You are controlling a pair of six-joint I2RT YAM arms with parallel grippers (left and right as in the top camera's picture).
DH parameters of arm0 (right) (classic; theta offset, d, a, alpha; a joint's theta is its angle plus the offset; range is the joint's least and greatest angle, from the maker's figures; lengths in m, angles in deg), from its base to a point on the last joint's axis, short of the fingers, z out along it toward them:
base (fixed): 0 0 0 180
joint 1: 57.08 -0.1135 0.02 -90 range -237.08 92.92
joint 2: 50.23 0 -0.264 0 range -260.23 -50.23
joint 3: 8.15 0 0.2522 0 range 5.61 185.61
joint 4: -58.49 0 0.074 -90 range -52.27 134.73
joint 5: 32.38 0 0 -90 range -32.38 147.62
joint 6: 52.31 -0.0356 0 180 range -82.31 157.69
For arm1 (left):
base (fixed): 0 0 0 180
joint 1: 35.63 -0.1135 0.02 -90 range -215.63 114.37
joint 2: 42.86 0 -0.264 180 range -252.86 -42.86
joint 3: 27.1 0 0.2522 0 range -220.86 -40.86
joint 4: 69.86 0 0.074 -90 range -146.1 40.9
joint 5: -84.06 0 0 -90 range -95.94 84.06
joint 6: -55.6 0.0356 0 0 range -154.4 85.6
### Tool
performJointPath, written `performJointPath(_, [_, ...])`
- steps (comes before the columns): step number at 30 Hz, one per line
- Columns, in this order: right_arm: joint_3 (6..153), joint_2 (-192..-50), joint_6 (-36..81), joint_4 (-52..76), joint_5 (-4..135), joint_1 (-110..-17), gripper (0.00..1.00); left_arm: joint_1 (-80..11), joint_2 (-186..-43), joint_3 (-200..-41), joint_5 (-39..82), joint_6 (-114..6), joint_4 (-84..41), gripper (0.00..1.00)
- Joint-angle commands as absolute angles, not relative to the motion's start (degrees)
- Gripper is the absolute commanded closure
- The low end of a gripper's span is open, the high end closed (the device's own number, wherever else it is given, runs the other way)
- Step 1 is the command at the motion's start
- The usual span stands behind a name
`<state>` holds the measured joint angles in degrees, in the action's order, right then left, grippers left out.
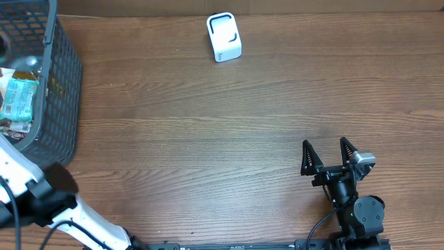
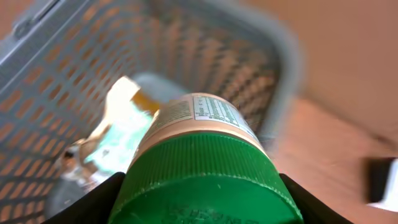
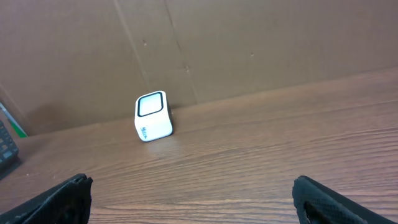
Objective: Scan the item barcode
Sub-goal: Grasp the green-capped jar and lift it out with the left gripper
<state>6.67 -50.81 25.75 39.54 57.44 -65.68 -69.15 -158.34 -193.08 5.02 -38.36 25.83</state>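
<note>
In the left wrist view a jar with a ribbed green cap [image 2: 202, 180] and a pale printed label [image 2: 199, 115] fills the foreground. My left gripper [image 2: 199, 202] is shut on it, one black finger [image 2: 93, 204] against each side of the cap. The jar hangs over the grey mesh basket [image 2: 68, 74]. No barcode can be made out on the label. The white scanner [image 1: 224, 37] stands at the table's far edge, also seen in the right wrist view as a scanner [image 3: 153, 116] with its dark window up. My right gripper [image 1: 326, 149] rests open near the front right, nothing between its fingers [image 3: 68, 199].
The dark mesh basket [image 1: 59, 90] sits at the table's far left corner and holds several packets, among them a teal one [image 1: 19, 97]. The left arm [image 1: 62, 208] comes in from the lower left. A brown cardboard wall [image 3: 249, 43] backs the table behind the scanner.
</note>
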Motion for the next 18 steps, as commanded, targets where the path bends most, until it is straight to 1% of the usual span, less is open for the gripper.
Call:
performJointPath(1, [6.06,-50.4,26.16,39.89,57.74,-65.35,0.0,-62.22,-153.19,-194.85,9.2,-42.63,27.14,0.63])
performJointPath(3, [6.06,-50.4,26.16,39.89,57.74,-65.35,0.0,-56.99,-152.73,-194.85,11.4,-43.85,29.88,0.7])
performJointPath(4, [6.06,-50.4,26.16,39.89,57.74,-65.35,0.0,-52.73,-152.81,-194.81,11.93,-43.89,32.21,0.72])
performJointPath(9, [6.06,-50.4,26.16,39.89,57.74,-65.35,0.0,-37.32,-154.76,-194.72,5.83,-44.75,35.38,0.68])
performJointPath(11, [6.06,-50.4,26.16,39.89,57.74,-65.35,0.0,-31.16,-155.83,-194.7,2.64,-46.89,35.51,0.65])
performJointPath(18, [6.06,-50.4,26.16,39.89,57.74,-65.35,0.0,-18.33,-160.77,-194.55,0.96,-53.47,37.53,0.64])
